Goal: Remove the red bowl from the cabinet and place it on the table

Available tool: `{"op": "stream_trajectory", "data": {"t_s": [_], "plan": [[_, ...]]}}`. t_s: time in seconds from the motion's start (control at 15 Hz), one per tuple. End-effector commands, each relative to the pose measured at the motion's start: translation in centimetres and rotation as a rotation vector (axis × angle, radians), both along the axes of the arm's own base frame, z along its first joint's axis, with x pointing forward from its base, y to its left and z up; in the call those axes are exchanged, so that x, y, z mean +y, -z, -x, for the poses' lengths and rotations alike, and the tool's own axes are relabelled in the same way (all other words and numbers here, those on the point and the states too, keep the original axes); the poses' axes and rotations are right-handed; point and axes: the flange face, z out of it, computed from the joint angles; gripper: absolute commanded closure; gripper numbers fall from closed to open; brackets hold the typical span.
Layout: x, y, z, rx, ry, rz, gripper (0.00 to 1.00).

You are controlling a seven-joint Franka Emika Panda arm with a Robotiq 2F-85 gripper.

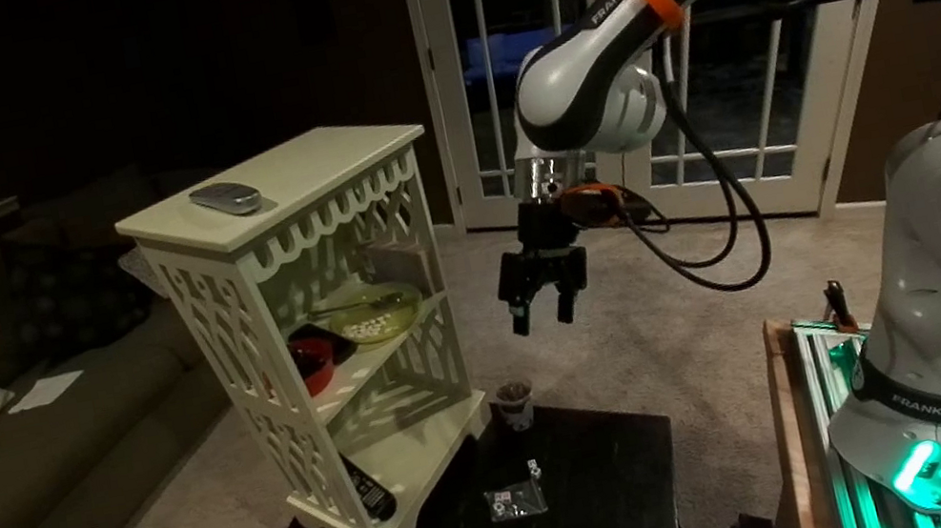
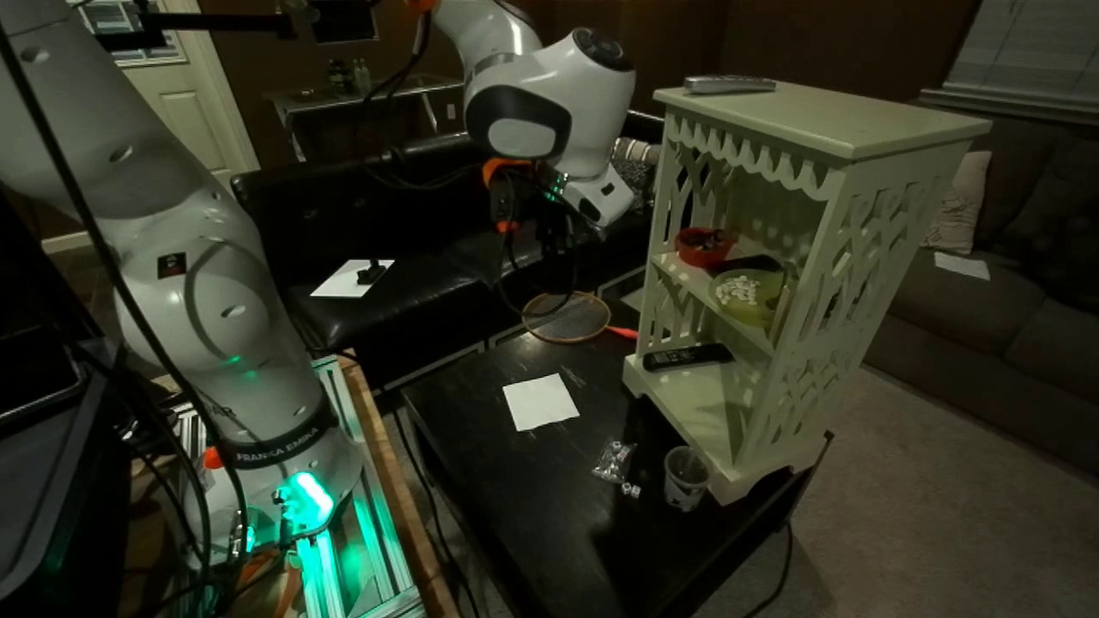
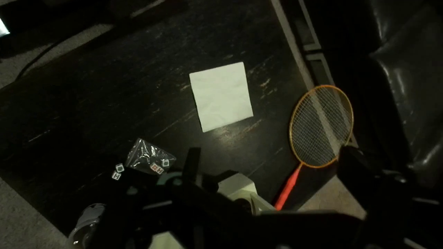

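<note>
Holding dark contents (image 2: 707,238), the round red bowl (image 2: 700,256) sits in the cabinet (image 2: 816,116), the jaws parted.

Racket (image 3: 321,128), white sheet (image 3: 221,97); clear bag (image 3: 148,156) near cup (image 2: 685,482).

The black surface (image 2: 549,489) carries the cabinet (image 2: 824,120); beside it, cup (image 2: 685,482), racket (image 3: 322,126); before it, bag (image 3: 147,157), cubes (image 3: 116,176), paper (image 3: 221,97).

Open-fronted cabinet (image 1: 328,168), scalloped trim (image 2: 747,144) overhead, dish (image 1: 402,317) near red bowl (image 2: 697,256)
</note>
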Motion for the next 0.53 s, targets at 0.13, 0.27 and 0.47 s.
{"op": "stream_trajectory", "data": {"t_s": [0.13, 0.27, 0.47], "plan": [[2.6, 5.2, -1.9, -0.082, 0.311, -0.052, 0.0], [3.7, 6.2, -3.2, -0.118, 0.426, -0.061, 0.0], [3.8, 7.8, -6.1, -0.159, 0.592, -0.083, 0.0]]}}
